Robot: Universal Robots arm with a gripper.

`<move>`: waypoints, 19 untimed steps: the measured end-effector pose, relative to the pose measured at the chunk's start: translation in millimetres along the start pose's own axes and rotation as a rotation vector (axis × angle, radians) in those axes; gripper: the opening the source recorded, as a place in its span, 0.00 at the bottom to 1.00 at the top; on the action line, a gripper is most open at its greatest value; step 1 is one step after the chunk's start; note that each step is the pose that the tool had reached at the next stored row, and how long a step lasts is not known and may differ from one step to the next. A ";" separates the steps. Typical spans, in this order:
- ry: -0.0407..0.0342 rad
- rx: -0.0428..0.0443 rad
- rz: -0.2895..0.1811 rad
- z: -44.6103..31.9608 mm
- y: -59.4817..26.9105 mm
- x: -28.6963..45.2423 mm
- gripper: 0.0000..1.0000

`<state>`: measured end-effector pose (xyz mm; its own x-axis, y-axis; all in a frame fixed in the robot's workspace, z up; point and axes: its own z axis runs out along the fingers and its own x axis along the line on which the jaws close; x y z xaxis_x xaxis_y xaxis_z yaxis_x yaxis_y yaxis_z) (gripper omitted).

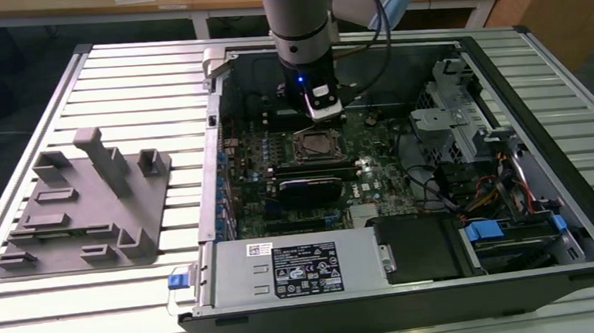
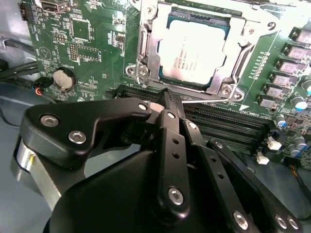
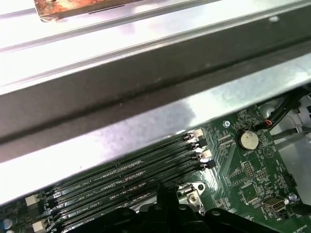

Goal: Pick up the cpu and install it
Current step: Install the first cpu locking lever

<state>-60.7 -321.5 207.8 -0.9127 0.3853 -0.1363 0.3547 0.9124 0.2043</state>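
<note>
The cpu, a flat square chip with a silver-grey top, lies flat inside the metal-framed socket on the green motherboard. My gripper hovers just beside the socket, over the memory slots, with its black fingers pressed together and nothing between them. In the exterior view the gripper hangs inside the open computer case, right above the socket. In the first wrist view the gripper tip points at the memory slots.
Memory slots and a coin battery flank the socket. The case's metal wall rises close by. A grey fixture block sits on the slatted table at the exterior view's left. The power supply and drive cage crowd the case.
</note>
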 end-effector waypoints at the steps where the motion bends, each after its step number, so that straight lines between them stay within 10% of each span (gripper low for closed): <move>1: 0.0002 -0.0004 0.000 0.0 0.1 0.4 0.11; 19: 0.0062 -0.0087 -0.018 2.4 2.9 7.7 0.11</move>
<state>-66.2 -315.6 205.0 -0.9201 0.3681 -0.1339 0.3366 0.9179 0.2103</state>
